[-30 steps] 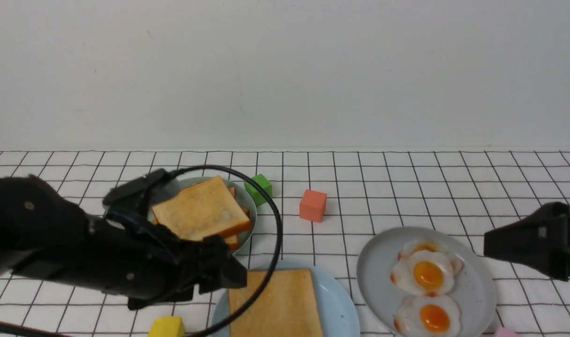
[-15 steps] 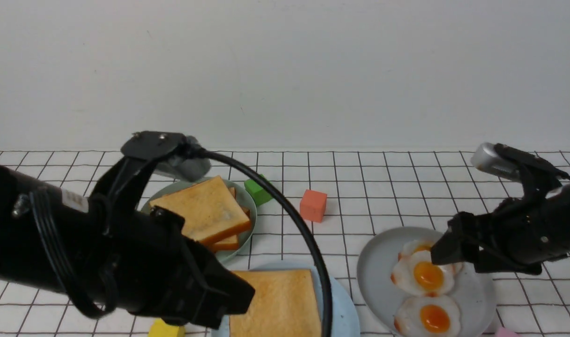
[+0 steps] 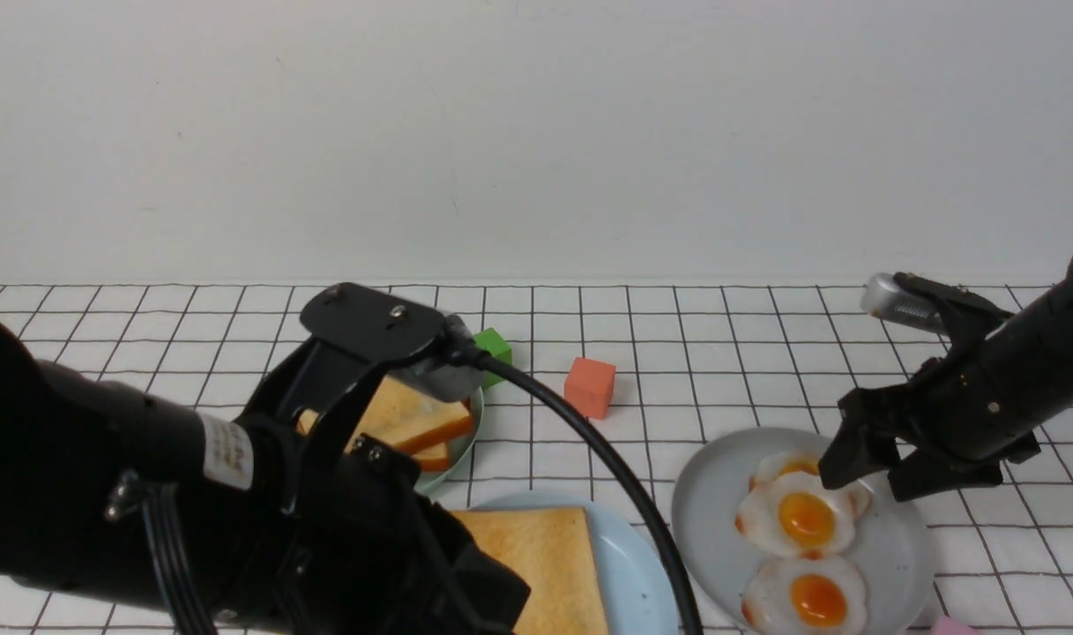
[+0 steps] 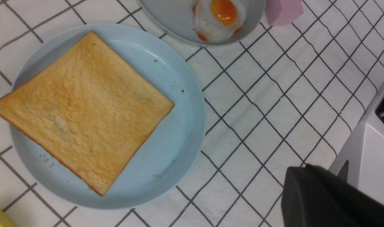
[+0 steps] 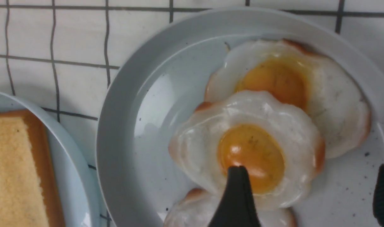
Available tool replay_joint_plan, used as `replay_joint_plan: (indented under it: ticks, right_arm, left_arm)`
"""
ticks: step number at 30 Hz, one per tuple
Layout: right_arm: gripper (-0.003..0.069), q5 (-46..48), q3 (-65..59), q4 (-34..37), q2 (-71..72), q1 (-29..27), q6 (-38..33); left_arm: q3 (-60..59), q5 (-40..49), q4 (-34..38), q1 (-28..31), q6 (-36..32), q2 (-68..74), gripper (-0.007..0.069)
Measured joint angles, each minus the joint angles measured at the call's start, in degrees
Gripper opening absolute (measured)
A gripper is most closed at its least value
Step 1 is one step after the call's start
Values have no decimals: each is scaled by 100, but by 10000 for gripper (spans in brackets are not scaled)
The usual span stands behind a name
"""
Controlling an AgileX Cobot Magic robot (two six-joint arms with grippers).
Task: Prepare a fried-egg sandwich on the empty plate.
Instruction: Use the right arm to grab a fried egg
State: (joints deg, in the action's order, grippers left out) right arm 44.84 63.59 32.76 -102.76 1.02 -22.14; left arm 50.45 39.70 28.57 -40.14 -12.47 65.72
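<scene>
— Three eggs lie on the grey plate (image 5: 128, 132); what could go wrong?
— The right gripper (image 5: 308, 189), wide open and empty above them, might pinch two overlapping eggs (image 5: 248, 151) at once.
— And the toast slice (image 3: 545, 564)?
— On the blue plate (image 3: 637, 573), left of the grey plate. The left gripper (image 4: 292, 195), closed, apparently on nothing, could nudge it if lowered.

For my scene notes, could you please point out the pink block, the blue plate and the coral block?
Pink block (image 4: 283, 12): left wrist view, its side.
Blue plate (image 4: 192, 126): left wrist view, its rim.
Coral block (image 3: 586, 390): front view, its side.
</scene>
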Motion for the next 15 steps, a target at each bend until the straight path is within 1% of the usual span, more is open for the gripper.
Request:
replay_joint_plan:
  ticks: [3,8,9,13,14,15]
  right_arm:
    - [521,-196,9,131,-175,0,-39]
    - [424,-366,9,220,-322,0,-51]
    - [373,-384,9,242,-367,0,-51]
    - [216,-384,9,287,-503,0,-51]
    - [204,-384,9,287,-509,0,-51]
    - [178,-356,9,310,-525,0,-51]
  left_arm:
    - [0,-24,-11,0,12,0,-13]
    - [0,-44,-28,0,70,0,-13]
    - [0,-44,-28,0,96,0,-13]
    - [0,-44,-40,0,114,0,-13]
    - [0,-44,-45,0,114,0,-13]
    - [0,-44,-45,0,114,0,-13]
